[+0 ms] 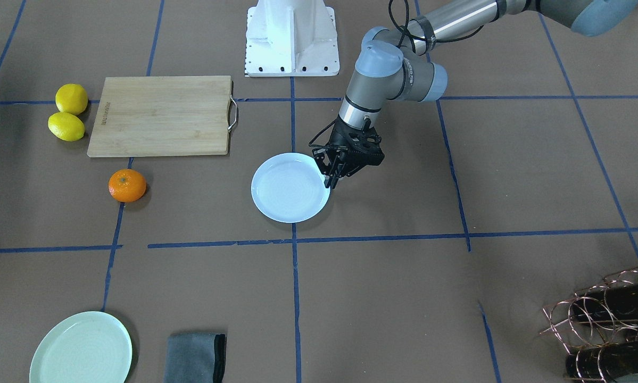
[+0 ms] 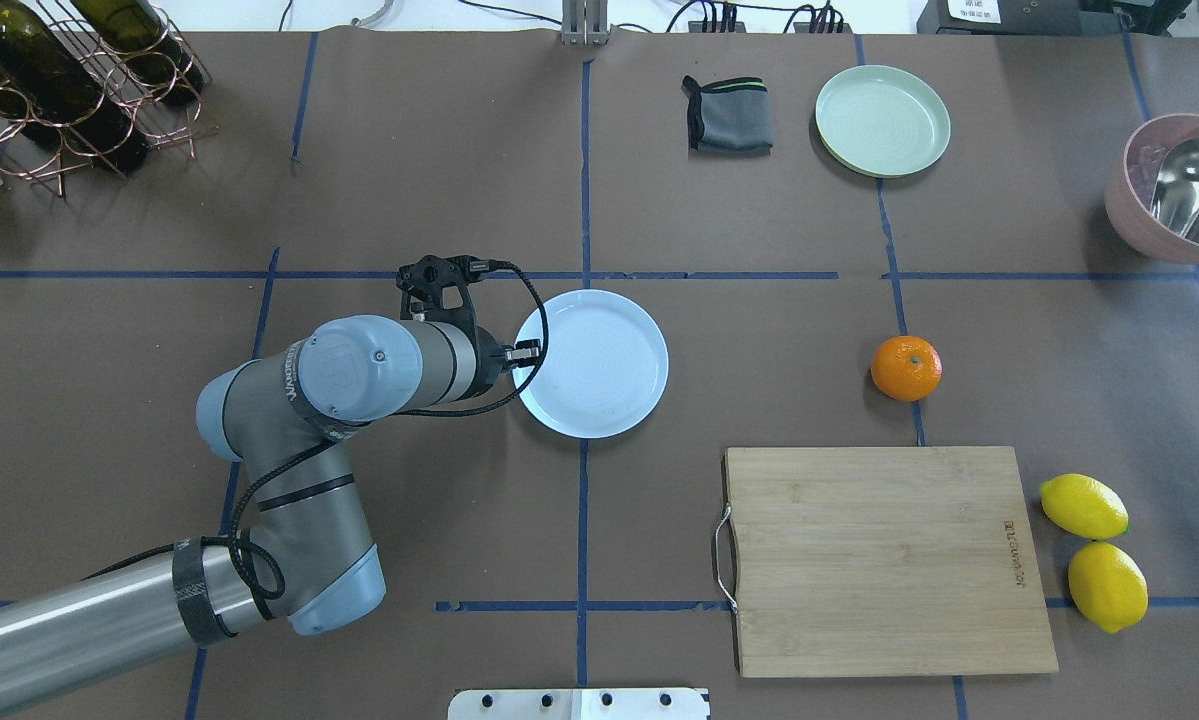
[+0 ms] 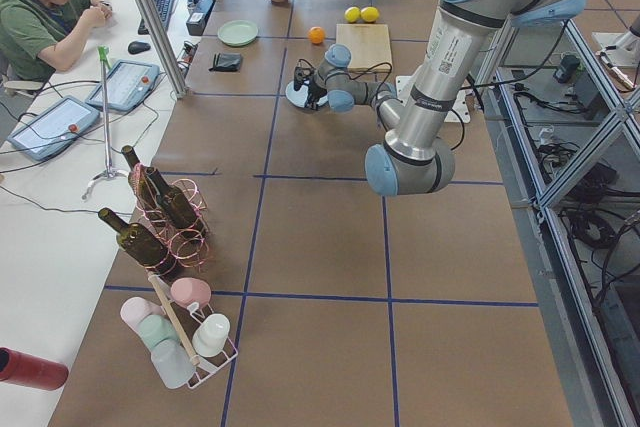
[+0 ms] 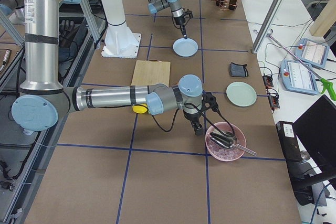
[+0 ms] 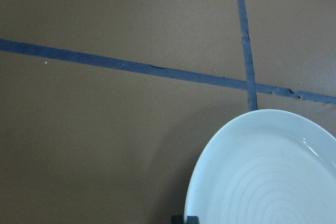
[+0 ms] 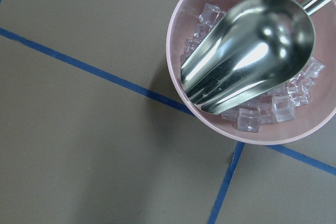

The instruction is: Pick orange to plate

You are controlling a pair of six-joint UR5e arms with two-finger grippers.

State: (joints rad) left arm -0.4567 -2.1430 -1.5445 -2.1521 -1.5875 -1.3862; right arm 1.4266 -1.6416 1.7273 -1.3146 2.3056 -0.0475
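The orange (image 1: 127, 185) (image 2: 905, 368) lies by itself on the brown table, beyond the cutting board's far edge. The white, bluish plate (image 1: 289, 187) (image 2: 591, 363) rests flat near the table's middle, well to the left of the orange in the overhead view. My left gripper (image 1: 330, 184) points down at the plate's rim on the robot's left, its fingers drawn together on that rim; the left wrist view shows the plate (image 5: 273, 177) at lower right. My right gripper (image 4: 199, 128) hovers beside a pink bowl, far from the orange. I cannot tell whether it is open or shut.
A wooden cutting board (image 2: 884, 560) lies near the robot, with two lemons (image 2: 1084, 507) (image 2: 1107, 587) beside it. A mint-green plate (image 2: 882, 120) and grey cloth (image 2: 727, 115) sit at the far side. The pink bowl (image 6: 184, 72) holds ice and a metal scoop. A bottle rack (image 2: 69, 80) stands far left.
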